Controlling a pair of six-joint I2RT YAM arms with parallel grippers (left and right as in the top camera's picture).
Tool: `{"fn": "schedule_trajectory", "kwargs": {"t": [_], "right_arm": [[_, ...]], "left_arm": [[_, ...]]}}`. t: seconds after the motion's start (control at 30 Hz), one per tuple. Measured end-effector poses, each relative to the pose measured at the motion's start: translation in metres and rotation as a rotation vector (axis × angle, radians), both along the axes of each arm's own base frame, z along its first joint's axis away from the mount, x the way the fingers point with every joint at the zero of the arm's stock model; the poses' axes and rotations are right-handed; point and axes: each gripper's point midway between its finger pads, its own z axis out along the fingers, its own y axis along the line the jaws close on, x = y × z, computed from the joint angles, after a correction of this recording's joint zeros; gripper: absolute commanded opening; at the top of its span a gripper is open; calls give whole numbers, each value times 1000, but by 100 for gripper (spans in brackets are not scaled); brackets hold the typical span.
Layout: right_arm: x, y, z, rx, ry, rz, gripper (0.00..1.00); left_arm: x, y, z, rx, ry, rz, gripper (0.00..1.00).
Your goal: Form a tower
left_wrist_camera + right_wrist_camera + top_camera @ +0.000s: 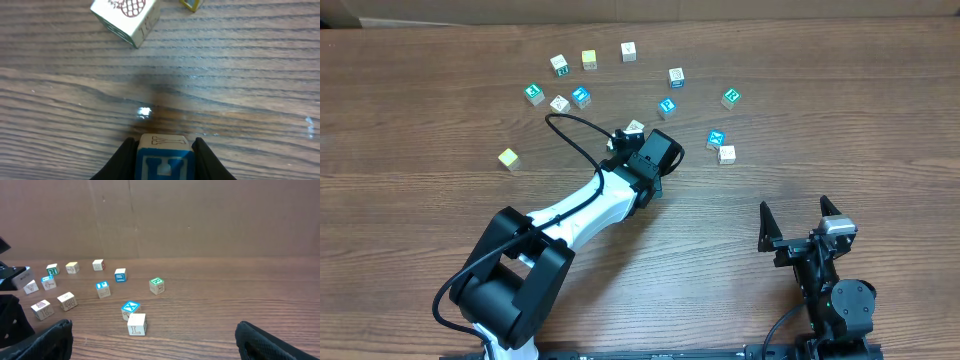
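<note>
My left gripper (pixel 164 155) is shut on a small wooden cube (pixel 165 162) with a blue letter face and a pale top printed with a Y. From overhead this gripper (pixel 623 140) is at mid-table, just short of a pale cube (pixel 635 127), which the left wrist view shows ahead as a cube with a red net pattern (pixel 126 15). No tower is in view; only single cubes lie scattered. My right gripper (pixel 798 215) stands open and empty near the front right, its dark fingers (pixel 50 337) wide apart.
Loose cubes arc across the far table: a green one (pixel 534 94), a yellowish one (pixel 589 59), a blue X cube (pixel 716 139) beside an L cube (pixel 726 154). One pale cube (pixel 508 158) lies alone at the left.
</note>
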Motion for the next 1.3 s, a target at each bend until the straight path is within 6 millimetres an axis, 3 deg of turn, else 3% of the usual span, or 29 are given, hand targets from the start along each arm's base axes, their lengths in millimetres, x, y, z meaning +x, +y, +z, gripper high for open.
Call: {"fn": "schedule_trajectory", "kwargs": {"t": [0.4,1.3], "right_arm": [[0,0,0,0,0,0,100],[0,0,0,0,0,0,100]], "left_arm": [[11,13,2,23,-13,-3,17],[9,4,-7,-20,15,-24,18]]}}
